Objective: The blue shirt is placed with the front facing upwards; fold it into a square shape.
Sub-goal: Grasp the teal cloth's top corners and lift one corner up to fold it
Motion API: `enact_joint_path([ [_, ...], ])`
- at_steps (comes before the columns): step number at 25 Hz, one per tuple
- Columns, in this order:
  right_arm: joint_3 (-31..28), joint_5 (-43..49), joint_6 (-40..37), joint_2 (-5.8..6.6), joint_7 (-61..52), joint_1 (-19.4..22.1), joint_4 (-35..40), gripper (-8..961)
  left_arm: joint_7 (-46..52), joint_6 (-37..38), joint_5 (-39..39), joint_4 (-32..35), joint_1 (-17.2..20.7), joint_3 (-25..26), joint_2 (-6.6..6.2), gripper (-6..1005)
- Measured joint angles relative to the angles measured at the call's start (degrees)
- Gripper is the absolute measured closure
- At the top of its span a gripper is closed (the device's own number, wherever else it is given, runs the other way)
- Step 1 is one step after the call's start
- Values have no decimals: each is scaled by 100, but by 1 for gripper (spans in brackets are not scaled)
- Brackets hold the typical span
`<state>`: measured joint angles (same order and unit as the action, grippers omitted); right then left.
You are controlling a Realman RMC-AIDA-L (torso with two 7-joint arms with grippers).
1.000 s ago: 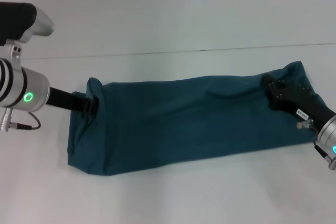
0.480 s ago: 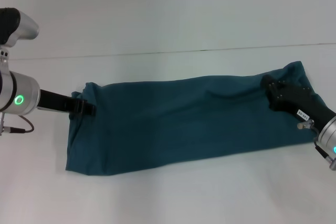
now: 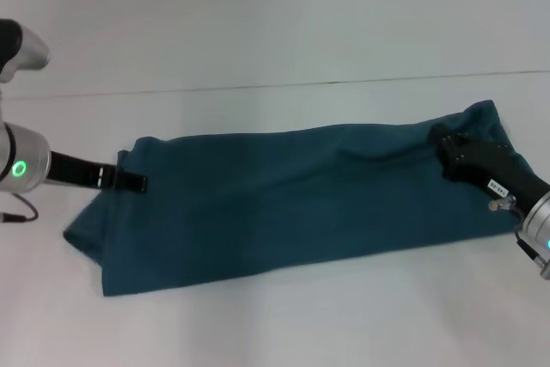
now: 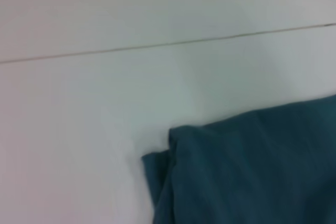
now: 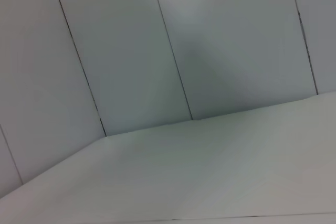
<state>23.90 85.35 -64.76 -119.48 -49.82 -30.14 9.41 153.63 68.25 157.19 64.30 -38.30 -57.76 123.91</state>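
The blue shirt (image 3: 301, 195) lies on the white table as a long teal band running left to right, with no lettering showing. My left gripper (image 3: 134, 184) sits low at the band's left end, its black tip over the cloth edge. The left wrist view shows only a folded corner of the blue shirt (image 4: 247, 171) and bare table. My right gripper (image 3: 442, 149) hovers over the right end of the shirt, shut. The right wrist view shows only wall panels and table.
The white table (image 3: 275, 40) runs wide behind and in front of the shirt, with a thin dark seam (image 3: 284, 86) across it. A wall of pale panels (image 5: 131, 51) stands beyond.
My left arm has drawn back to the left and lower. The raised cloth at the shirt's left end has dropped flat, and its lower left corner now reaches farther left. The right arm has not moved.
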Motion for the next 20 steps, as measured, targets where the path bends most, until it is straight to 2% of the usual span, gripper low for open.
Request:
enact_joint_path([
  [6, 0, 5, 21, -1, -1, 0, 3, 930, 185, -259, 272, -295, -20, -23, 2, 119],
  [20, 1, 17, 30, -4, -151, 0, 70, 931, 356, -376, 634, -740, -147, -67, -34, 120],
])
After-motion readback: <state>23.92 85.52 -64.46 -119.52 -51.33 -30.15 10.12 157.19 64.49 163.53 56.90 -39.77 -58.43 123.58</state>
